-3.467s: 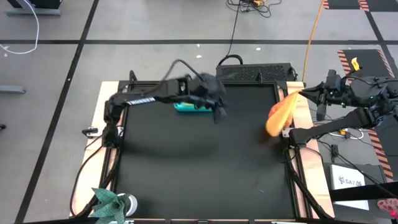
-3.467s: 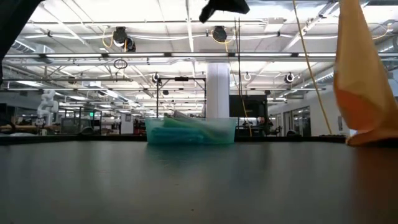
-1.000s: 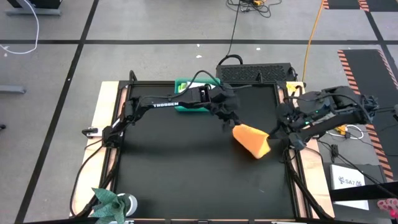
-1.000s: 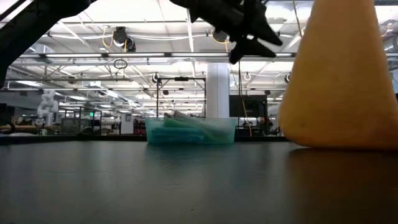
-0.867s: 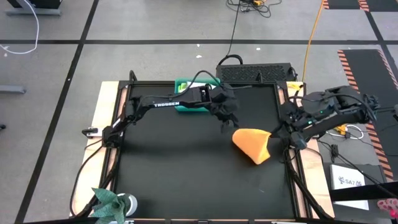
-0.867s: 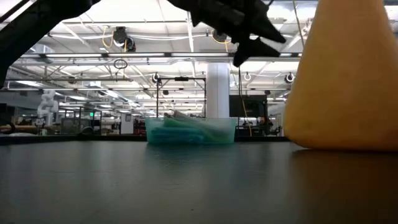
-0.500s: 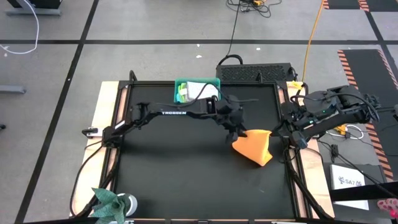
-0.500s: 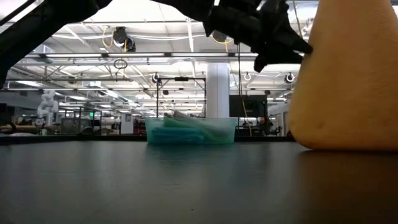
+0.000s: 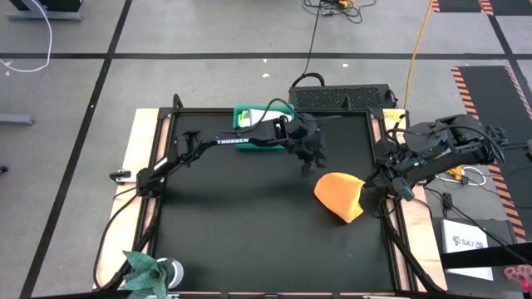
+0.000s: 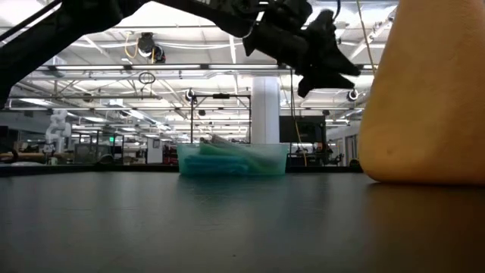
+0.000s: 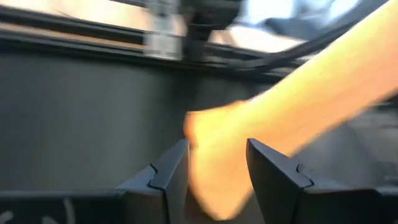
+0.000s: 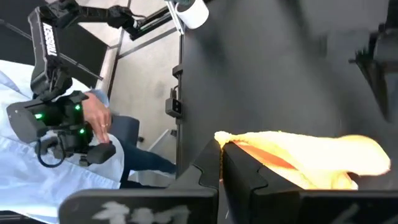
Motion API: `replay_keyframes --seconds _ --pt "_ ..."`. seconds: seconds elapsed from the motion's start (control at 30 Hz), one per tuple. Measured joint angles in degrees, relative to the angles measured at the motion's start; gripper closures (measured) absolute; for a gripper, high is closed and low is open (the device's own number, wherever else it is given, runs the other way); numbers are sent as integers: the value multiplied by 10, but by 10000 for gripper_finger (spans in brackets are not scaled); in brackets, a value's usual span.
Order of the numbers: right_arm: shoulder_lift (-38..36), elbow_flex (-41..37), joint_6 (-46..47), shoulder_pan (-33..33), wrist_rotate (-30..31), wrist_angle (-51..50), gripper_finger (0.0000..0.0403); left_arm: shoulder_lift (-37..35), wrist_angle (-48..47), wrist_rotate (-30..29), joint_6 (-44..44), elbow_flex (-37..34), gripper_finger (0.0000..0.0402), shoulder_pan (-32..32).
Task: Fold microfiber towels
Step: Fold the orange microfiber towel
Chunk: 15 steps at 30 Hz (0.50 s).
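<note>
From above, the orange-yellow towel (image 9: 341, 196) is hanging over the right of the black surface (image 9: 233, 224). The right wrist view shows the right hand (image 12: 222, 163) pinching its edge. The left hand (image 9: 312, 159) is hovering spread, just beside it.

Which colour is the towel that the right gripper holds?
Orange-yellow. The towel shows best in the high view, pinched by the right gripper.
</note>
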Motion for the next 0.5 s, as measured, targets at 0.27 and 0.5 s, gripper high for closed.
replay_keyframes --seconds 0.27,0.5 --pt "5 0 -16 0 -6 0 403 0 -3 157 -20 0 240 -8" --pt "5 0 -7 0 -6 0 403 -1 -23 23 90 0 240 -44"
